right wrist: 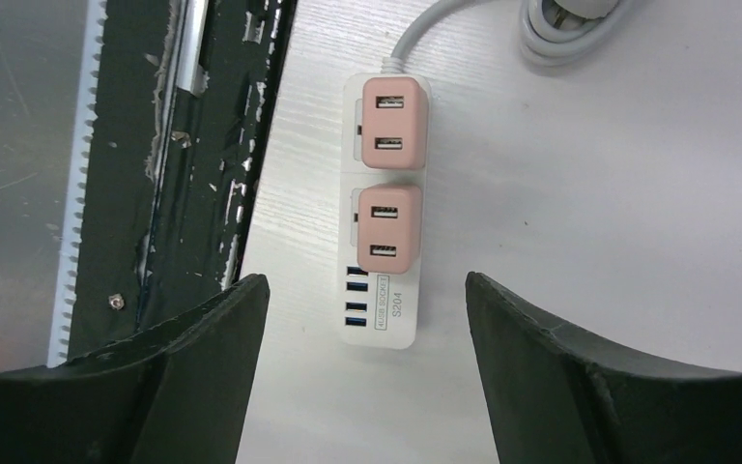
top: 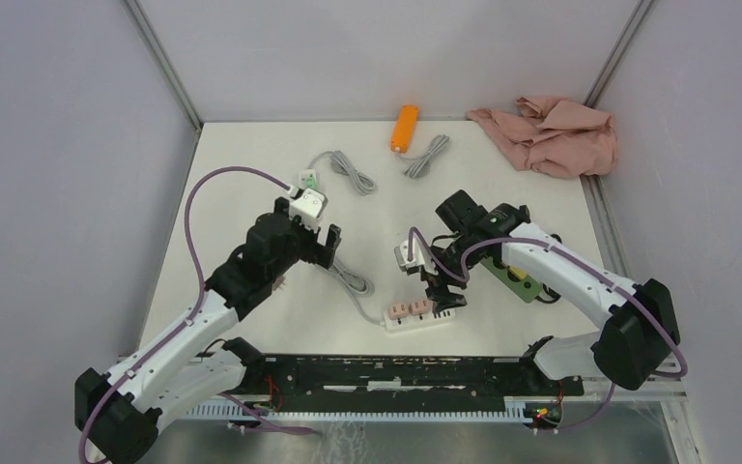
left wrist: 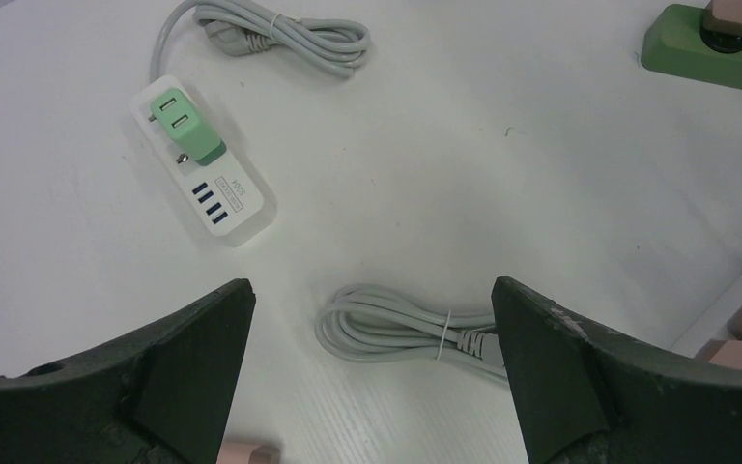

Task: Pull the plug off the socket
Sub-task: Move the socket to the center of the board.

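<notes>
2 white power strips (right wrist: 384, 319), at least 3 pink plugs (right wrist: 395, 121), 1 green plug (left wrist: 184, 126), 1 cloth (top: 551, 135).

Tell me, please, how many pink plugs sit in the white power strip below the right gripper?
2. One pink plug sits at the cord end of the power strip; the other sits beside it, nearer the USB ports. None looks hidden.

A robotics lab cell: plain grey walls (top: 377, 48) box in a white tabletop (top: 242, 164), two arms (top: 185, 327) bolted at its near edge

White table (top: 502, 193) bears power strips (top: 415, 317), cords (top: 353, 174), pink cloth (top: 551, 135)
</notes>
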### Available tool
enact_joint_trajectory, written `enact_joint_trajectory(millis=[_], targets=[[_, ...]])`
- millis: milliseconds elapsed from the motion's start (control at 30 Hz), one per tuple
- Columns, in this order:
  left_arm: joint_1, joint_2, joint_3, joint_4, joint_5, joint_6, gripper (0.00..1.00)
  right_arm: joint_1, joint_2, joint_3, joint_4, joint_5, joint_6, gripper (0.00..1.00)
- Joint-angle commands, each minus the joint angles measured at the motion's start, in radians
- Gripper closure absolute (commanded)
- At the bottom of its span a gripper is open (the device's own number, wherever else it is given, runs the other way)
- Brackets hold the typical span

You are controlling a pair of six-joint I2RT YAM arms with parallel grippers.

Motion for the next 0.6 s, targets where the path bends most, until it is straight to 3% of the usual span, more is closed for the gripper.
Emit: enact_joint_trajectory(millis=[0,367,567], targets=[[0.006,0.0,-0.006,0.065,0.043,0.05,0.01,-0.024,-0.026,0.071,-0.111,-0.131,-0.108,0.2],[0.006,-0.011,-0.027,0.108,0.201,0.039,0.0,-0.046,-0.029,0.099,-0.143,-0.156,-0.119,0.2],[0.006,0.037,0.029,0.181,0.387,-0.18,0.01,-0.062,-0.039,0.101,-0.145,-0.157,-0.118,0.2]])
